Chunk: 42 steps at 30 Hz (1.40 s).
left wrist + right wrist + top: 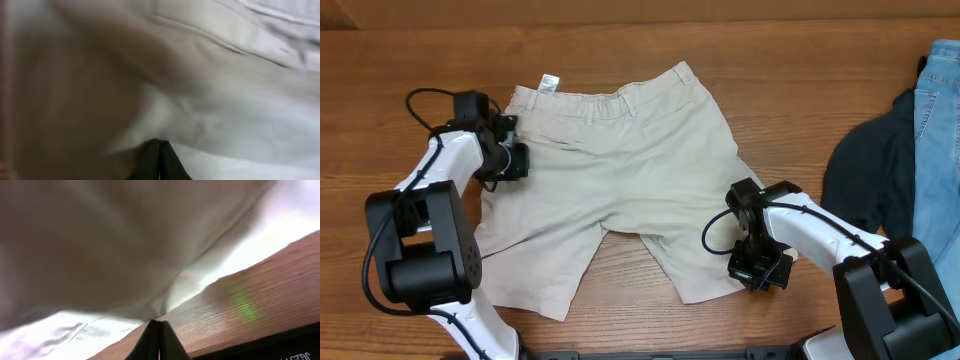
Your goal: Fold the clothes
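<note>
A brown wooden table (420, 40) fills the overhead frame. Beige shorts (620, 170) lie spread across its middle, with the waistband toward the upper edge and both legs toward the lower edge. At the right of the frame a dark garment (868, 170) lies bunched up. Blue jeans (940, 150) run along the right edge, touching the dark garment.

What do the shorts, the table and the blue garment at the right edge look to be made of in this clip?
The shorts: likely woven cotton, matte cream, given soft creases and a stitched waistband. The table: wood or wood-look laminate, smooth, faintly glossy, with grain lines. The blue garment: probably denim, from its faded blue and thick seam.
</note>
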### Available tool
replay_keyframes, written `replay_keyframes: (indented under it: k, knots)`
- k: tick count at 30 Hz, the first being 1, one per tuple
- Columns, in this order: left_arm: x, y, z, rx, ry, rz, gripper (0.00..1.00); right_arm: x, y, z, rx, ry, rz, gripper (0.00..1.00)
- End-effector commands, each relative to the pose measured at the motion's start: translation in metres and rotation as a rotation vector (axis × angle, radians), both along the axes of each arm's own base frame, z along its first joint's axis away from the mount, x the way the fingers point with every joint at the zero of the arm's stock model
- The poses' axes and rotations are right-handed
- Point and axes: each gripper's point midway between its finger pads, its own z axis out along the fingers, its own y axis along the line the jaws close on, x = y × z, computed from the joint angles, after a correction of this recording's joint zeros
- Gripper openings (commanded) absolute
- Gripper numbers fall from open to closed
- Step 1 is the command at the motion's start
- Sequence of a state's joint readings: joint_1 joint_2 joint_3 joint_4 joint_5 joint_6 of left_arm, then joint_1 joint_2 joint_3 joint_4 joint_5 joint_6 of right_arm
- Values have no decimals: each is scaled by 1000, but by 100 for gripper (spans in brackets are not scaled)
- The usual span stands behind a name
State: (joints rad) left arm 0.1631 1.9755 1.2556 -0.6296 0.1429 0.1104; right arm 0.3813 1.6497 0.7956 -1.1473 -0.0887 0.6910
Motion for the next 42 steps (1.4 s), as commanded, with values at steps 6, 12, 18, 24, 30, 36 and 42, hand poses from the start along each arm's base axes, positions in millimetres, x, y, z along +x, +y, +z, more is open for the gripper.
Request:
replay_keyframes:
  k: [6,12,18,24,30,36,42]
  knots:
    - [2,57,2,68,16,204,4,33,76,38,541,-195,387,4]
    - [9,60,14,72,7,206,4,73,101,52,626,-406,437,5]
    - [2,58,13,66,39,204,4,191,136,78,668,-862,238,8]
    - [13,47,34,1,17,163,6,212,129,12,612,-769,45,5]
    - [67,-37,115,-261,-244,-215,16,189,117,-6,637,-607,-27,4]
    - [89,-123,131,-138,-371,-547,20,150,109,-9,693,-437,3,36]
    - [91,-177,101,18,-369,-767,24,172,154,71,1075,-703,281,57]
